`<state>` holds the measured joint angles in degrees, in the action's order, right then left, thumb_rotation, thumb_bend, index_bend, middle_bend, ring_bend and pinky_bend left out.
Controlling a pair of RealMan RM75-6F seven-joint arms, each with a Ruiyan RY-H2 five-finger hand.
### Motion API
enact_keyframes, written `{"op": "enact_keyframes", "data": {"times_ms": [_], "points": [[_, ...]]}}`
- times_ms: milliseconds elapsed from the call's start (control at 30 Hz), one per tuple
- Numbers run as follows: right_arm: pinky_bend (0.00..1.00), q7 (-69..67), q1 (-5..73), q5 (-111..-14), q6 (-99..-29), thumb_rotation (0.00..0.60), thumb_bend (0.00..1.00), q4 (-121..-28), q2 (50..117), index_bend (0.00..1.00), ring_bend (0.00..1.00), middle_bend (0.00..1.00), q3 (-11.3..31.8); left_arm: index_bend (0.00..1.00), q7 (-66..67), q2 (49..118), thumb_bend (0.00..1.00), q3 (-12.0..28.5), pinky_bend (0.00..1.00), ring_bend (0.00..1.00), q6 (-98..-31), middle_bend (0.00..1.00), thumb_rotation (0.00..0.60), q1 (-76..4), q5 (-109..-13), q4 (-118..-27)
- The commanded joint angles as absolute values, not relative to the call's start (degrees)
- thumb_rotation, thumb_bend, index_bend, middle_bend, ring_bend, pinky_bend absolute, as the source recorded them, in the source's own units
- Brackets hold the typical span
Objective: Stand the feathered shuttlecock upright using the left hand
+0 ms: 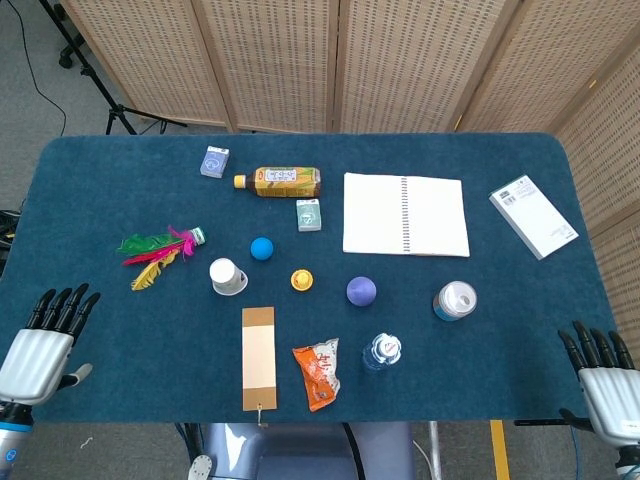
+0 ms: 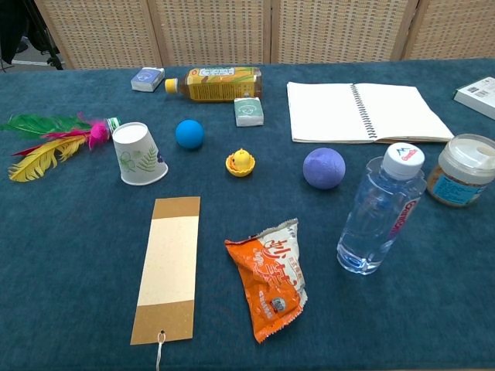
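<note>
Hovering at the near left corner of the desk [image 1: 90, 200]: left hand [image 1: 45, 340], dark fingers extended and slightly apart, holding nothing. Mirroring it at the near right corner: right hand [image 1: 602, 375], fingers likewise extended, holding nothing. Showing both hands only in the head view; leaving them out of the chest view altogether.

Lying nearest on the blue felt-like cover: a flat brown-and-cream card tag [image 2: 168, 267] with a string at its near end, and beside it a crinkled orange snack packet [image 2: 269, 278]. Standing to the right: a clear plastic water bottle [image 2: 379, 212] with a white cap, then a squat jar [image 2: 462, 170] with a pale lid.

Sitting in the next row: a white paper cup [image 2: 138, 153] upside down, leaf print showing only in the chest view; a smooth blue ball [image 2: 189, 133]; a small yellow toy [image 2: 240, 161]; a matte purple ball [image 2: 323, 168].

Lying on its side left of the cup, well apart from the left hand: the feathered shuttlecock [image 1: 158, 255], green, pink and yellow plumes fanning leftward, base pointing toward the cup.

Resting farther back: an open spiral notebook [image 1: 405, 214], a small green box [image 1: 309, 215], a tea bottle [image 1: 285, 181] on its side, a blue-grey box [image 1: 214, 161], and a white booklet [image 1: 533, 216] at far right.
</note>
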<state>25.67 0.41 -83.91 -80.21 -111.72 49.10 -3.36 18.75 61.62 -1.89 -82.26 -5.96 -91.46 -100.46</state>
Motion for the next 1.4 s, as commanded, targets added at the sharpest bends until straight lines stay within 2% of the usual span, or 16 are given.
{"op": "enact_keyframes", "data": {"times_ms": [33,333,433,533,600,700,1000,1200,1400], "points": [[0.0,25.61,0.48,-83.9,-80.11,0.6,0.0,-111.68,49.17,0.0,0.0,0.0,-3.33,0.0,18.86,61.63,0.0,-1.84,0.0,0.0,-82.31,0.0,0.6,-5.91,-91.3,-100.54],[0.0,25.32,0.72,-84.03,-79.69,0.6,0.0,-111.75,49.27,0.0,0.0,0.0,-3.36,0.0,19.08,60.88,0.0,-1.02,0.0,0.0,-82.3,0.0,0.6,-6.27,-90.45,-101.79],[0.0,25.13,0.79,-84.02,-79.6,0.6,0.0,-111.81,49.27,0.0,0.0,0.0,-3.33,0.0,18.97,59.96,0.0,0.72,0.0,0.0,-81.23,0.0,0.6,-7.72,-89.04,-103.32],[0.0,25.02,0.76,-84.44,-79.65,0.6,0.0,-111.9,49.22,0.0,0.0,0.0,-3.46,0.05,17.76,59.23,0.01,2.78,0.0,0.0,-78.83,0.0,0.6,-9.85,-86.64,-104.97],[0.0,24.99,0.72,-84.84,-79.68,0.6,0.0,-112.0,49.19,0.0,0.0,0.0,-3.62,0.14,16.85,59.11,0.02,4.72,0.0,0.0,-76.5,0.0,0.6,-11.87,-84.03,-105.65],[0.0,24.82,0.66,-85.23,-79.77,0.6,0.0,-112.09,49.11,0.0,0.0,0.0,-3.75,0.2,16.79,59.65,0.03,7.24,0.0,0.0,-73.49,0.0,0.6,-14.57,-80.25,-105.58],[0.0,23.66,0.64,-85.52,-79.83,0.6,0.0,-111.86,48.76,0.0,0.0,0.0,-3.75,0.25,18.95,61.66,0.11,13.01,0.0,0.0,-62.14,0.0,0.6,-22.57,-62.49,-104.43],[0.0,23.15,0.72,-85.45,-79.71,0.6,0.0,-111.64,48.66,0.0,0.0,0.0,-3.67,0.33,21.56,64.0,0.21,14.87,0.0,0.0,-60.28,0.0,0.6,-26.12,-53.9,-101.43],[0.0,23.08,0.82,-85.25,-79.46,0.6,0.0,-111.5,48.71,0.0,0.0,0.0,-3.64,0.36,21.86,66.83,0.25,16.13,0.0,0.0,-59.61,0.0,0.6,-28.87,-48.27,-97.02]]}}
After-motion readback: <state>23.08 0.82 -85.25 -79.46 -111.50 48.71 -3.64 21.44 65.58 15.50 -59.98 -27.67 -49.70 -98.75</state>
